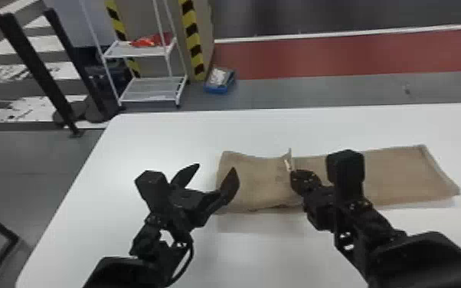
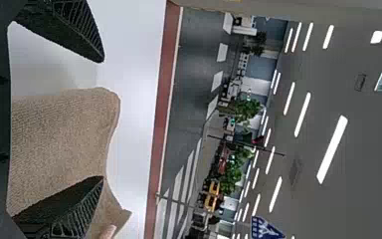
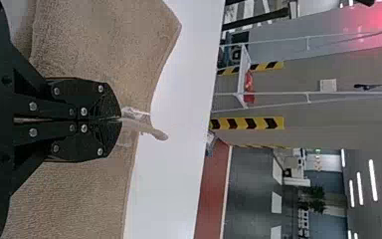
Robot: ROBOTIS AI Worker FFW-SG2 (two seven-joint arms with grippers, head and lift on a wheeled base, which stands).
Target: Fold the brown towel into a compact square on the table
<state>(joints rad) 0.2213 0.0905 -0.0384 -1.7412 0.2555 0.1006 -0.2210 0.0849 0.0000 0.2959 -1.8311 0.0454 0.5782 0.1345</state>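
The brown towel [image 1: 398, 172] lies as a long strip across the table, its left part doubled over and a raised edge standing near the middle. My right gripper [image 1: 294, 174] is closed on that raised edge; in the right wrist view the right gripper [image 3: 119, 119] pinches a bit of the towel [image 3: 94, 45] with its label between the tips. My left gripper [image 1: 216, 174] stands open at the towel's left end, one finger over the cloth. In the left wrist view the left gripper [image 2: 102, 119] has its fingers apart, with the towel [image 2: 59, 139] below and between them.
The white table [image 1: 157, 141] extends on all sides of the towel. Beyond its back edge are a white wire rack [image 1: 149, 88], a blue box [image 1: 220, 81] on the floor and striped posts. Black stands are at the far left.
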